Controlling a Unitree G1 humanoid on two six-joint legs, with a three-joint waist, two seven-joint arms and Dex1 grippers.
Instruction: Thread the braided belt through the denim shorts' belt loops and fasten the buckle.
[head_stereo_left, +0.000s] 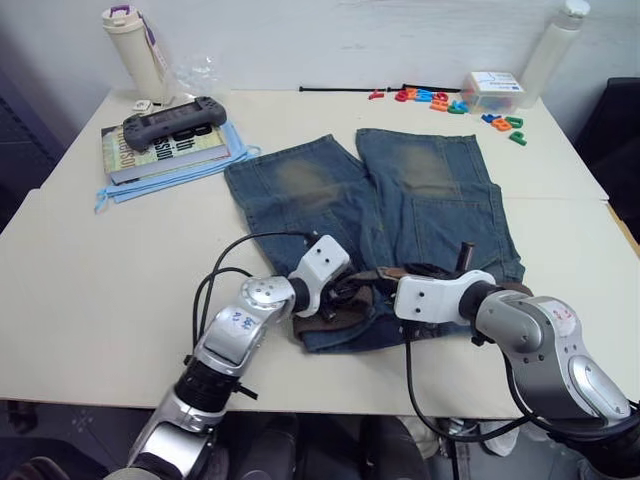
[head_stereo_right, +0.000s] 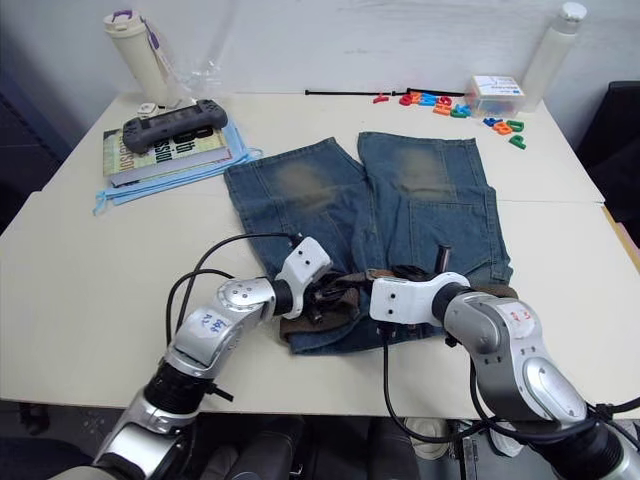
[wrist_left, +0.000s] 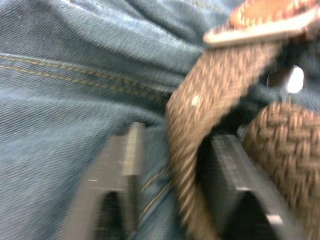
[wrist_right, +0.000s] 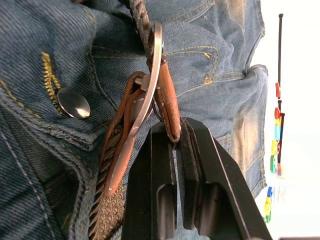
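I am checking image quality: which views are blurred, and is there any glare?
Left wrist view: blurred, the braided belt and fingers smeared. Right wrist view: sharp on the buckle, background washed out white. Eye views: evenly lit, clear, no strong glare on the denim shorts.

You had bright, even light overhead; the left wrist view was motion-blurred, and the right wrist view's background was washed out white.

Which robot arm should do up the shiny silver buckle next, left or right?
Probably the right. The right gripper is shut on the brown leather tab beside the silver metal buckle. The left gripper is open around the dark-brown braided belt strap on the blue denim shorts, so it could feed the strap.
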